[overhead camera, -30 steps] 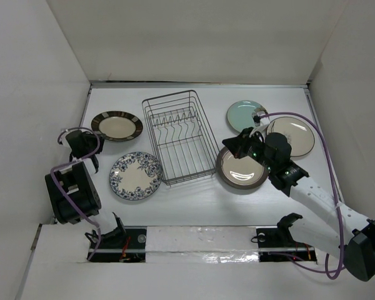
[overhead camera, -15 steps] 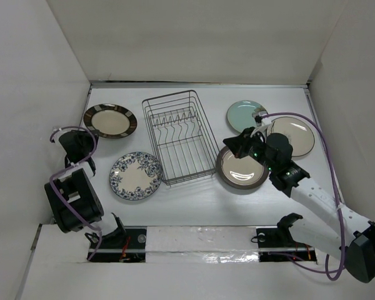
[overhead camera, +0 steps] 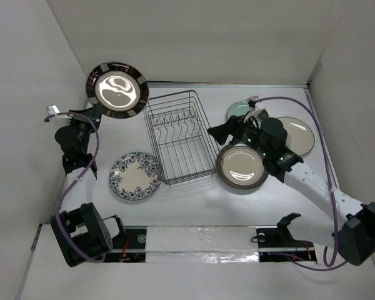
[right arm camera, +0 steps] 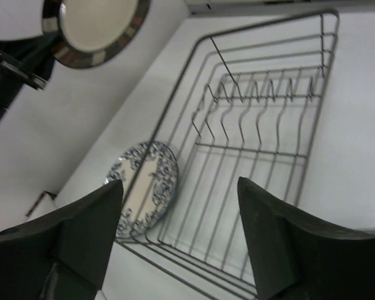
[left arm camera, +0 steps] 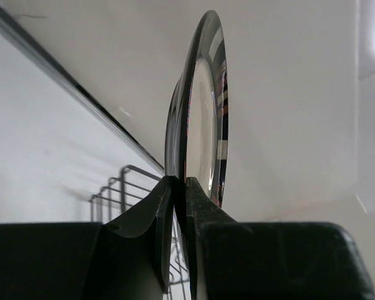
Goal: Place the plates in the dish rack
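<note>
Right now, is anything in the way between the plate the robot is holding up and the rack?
Nothing visible is. The left tool grips the dark-rimmed plate by its edge, up in the air near the far left corner of the dish rack. Its open top and tines are bare.

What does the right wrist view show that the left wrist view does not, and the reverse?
Only right wrist: the blue-and-white floral plate, the tines inside the dish rack, the open right gripper. Only left wrist: a close, edge-on look at the left gripper shut on the rim of the dark-rimmed plate. Both: that lifted plate and the dish rack.
</note>
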`<state>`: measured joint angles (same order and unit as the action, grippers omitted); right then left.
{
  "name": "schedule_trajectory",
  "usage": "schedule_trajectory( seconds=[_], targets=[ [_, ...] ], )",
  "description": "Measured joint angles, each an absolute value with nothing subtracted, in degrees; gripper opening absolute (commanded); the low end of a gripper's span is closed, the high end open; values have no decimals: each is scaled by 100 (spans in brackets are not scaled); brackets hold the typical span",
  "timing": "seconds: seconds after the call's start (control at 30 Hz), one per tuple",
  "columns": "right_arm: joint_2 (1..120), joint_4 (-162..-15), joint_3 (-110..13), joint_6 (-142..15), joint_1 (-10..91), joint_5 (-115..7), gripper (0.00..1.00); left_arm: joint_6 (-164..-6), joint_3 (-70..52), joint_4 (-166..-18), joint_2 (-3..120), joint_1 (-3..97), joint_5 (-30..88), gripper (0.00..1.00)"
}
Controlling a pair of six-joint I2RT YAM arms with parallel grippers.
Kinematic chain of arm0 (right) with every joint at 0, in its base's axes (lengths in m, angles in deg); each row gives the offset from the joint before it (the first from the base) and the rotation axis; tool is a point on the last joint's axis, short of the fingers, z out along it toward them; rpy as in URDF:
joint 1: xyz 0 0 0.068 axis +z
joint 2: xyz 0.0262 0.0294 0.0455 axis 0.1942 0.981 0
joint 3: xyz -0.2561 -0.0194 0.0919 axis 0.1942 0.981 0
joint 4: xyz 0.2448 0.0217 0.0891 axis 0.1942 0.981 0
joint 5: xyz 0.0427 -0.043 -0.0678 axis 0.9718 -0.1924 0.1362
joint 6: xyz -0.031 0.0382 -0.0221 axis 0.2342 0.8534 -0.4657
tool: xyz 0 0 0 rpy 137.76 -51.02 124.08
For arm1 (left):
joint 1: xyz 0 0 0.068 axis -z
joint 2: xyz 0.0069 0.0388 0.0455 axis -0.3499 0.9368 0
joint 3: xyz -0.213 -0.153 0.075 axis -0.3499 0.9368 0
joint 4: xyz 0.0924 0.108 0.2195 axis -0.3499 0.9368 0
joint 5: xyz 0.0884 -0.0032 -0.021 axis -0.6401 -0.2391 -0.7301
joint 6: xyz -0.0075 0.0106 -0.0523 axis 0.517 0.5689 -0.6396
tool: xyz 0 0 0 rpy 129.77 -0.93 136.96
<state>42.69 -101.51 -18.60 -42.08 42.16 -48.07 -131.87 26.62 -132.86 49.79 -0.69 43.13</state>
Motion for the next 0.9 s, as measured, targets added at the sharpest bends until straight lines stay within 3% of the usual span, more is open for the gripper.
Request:
schedule_trajectory(
  seconds=[0.2,0.6,0.77,0.9],
  targets=[
    [5425,-10605,-3209,-4114,4281,-4562,93,-13334,2715,-13382,4577,377,4814,0],
    [7298,-10649,-4804,-4110,4231,-3618,95,-13944,3368,-14193,4170,723,6228,0],
    [7641,-10785,-4859,-3983,4308,-3155,83,-14060,3449,-14663,4232,895,6739,0],
    [7832,-10916,-4905,-3896,4384,-2921,54,-14114,3567,-15098,4507,1051,7067,0]
  ],
)
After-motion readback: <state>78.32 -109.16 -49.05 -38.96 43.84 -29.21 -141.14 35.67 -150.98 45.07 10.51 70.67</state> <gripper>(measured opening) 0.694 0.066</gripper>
